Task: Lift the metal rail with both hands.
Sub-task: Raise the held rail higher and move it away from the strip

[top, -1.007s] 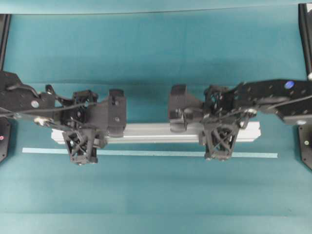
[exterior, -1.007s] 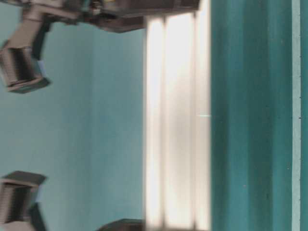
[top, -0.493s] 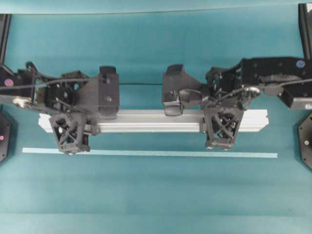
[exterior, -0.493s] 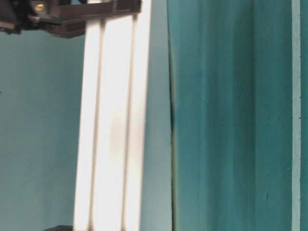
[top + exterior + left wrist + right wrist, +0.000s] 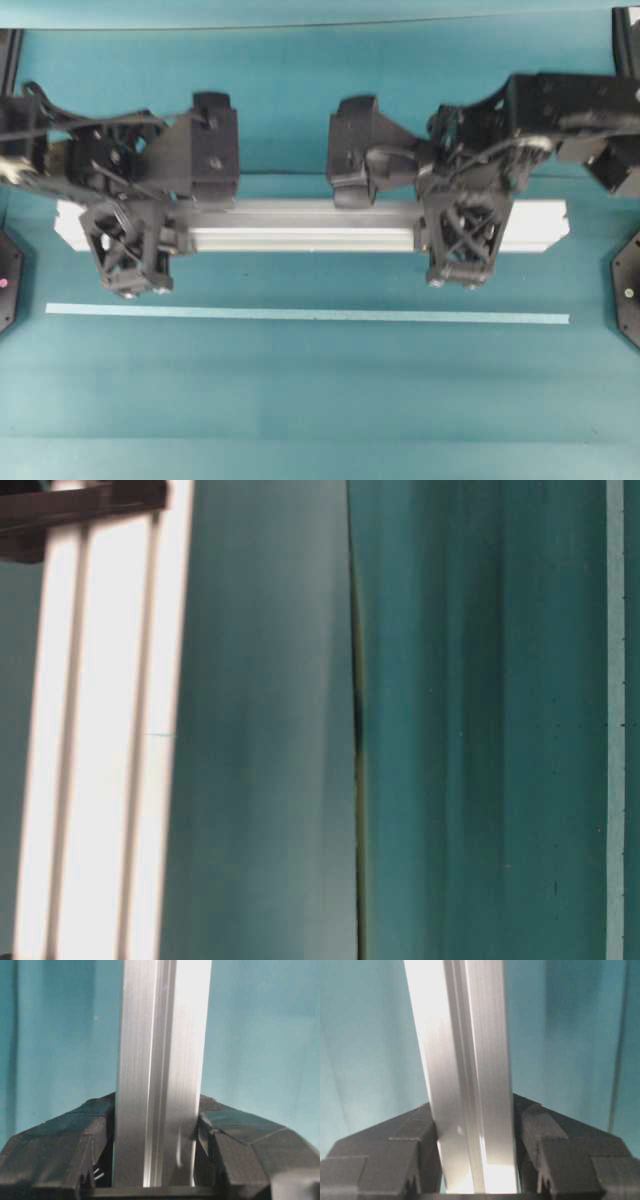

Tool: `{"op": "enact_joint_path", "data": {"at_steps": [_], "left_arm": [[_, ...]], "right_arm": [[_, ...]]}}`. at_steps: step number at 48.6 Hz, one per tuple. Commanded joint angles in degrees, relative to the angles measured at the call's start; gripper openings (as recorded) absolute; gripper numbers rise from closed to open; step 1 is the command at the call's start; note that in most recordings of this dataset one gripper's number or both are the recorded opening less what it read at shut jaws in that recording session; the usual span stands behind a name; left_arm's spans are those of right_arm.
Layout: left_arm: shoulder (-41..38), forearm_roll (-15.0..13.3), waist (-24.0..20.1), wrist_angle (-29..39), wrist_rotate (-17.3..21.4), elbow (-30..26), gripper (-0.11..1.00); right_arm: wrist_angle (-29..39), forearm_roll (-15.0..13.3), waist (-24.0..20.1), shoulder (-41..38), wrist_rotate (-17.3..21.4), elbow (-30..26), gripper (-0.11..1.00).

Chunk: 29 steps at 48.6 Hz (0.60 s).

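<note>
Two claws grip one metal rail [image 5: 300, 226], which lies crosswise over the teal worktop [image 5: 320, 400], its ends reaching well out to the left and right. The left claw [image 5: 130, 255] is clamped on the rail near its left end, and the right claw [image 5: 462, 250] is clamped on it nearer the right end. From the left wrist camera the rail [image 5: 160, 1070] runs up between the two black fingers [image 5: 235, 1145], which press against its sides. The right wrist camera shows the same: the rail [image 5: 465, 1075] is pinched between that claw's fingers [image 5: 395, 1145]. On the near side of the rail a thin pale tape strip [image 5: 300, 314] lies flat on the worktop, apart from the rail. From table level the rail [image 5: 100, 740] appears bright and blurred, clear of the surface.
</note>
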<state>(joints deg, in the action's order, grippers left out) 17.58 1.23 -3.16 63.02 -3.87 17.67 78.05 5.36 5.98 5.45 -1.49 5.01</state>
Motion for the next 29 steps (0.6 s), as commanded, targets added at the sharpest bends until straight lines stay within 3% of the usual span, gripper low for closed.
{"op": "enact_joint_path", "data": {"at_steps": [1,29], "left_arm": [[1.8,0.3,-0.4,0.2,-0.2,-4.0,0.36],[2.0,0.3,-1.5,7.5,0.1,-14.2,0.36]], "right_arm": [[1.5,0.4,0.3,0.9,2.7,-4.2,0.39],[8.6,0.0,0.4,1.1,4.0,-15.6,0.38]]}}
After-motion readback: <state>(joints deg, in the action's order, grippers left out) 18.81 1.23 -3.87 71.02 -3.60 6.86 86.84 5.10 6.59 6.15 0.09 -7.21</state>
